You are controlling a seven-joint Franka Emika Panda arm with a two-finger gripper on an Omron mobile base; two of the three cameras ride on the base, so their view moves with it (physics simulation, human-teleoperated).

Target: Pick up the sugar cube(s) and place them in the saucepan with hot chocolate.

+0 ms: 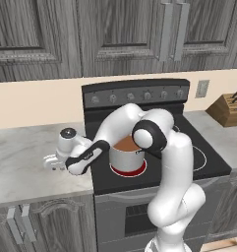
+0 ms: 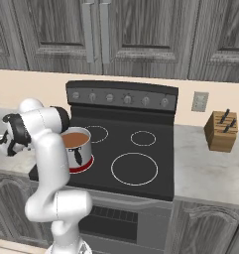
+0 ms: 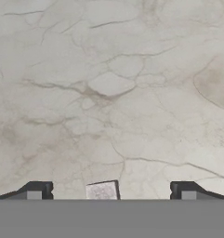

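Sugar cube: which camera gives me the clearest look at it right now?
The hand view: the sugar cube sits on the marble counter between the open tool's fingertips. In both base views the arm hides that spot, so the cube cannot be made out.

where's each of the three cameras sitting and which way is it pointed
Left base view: behind the arm's left, looking forward and down at the stove; the arm rises lower right, gripper over the marble counter.
Right base view: behind the arm's right, facing the same stove, with the arm at lower left.
Hand view: on the hand, looking down at the counter; open gripper straddles the sugar cube.
Both base views share the saucepan and knife block.
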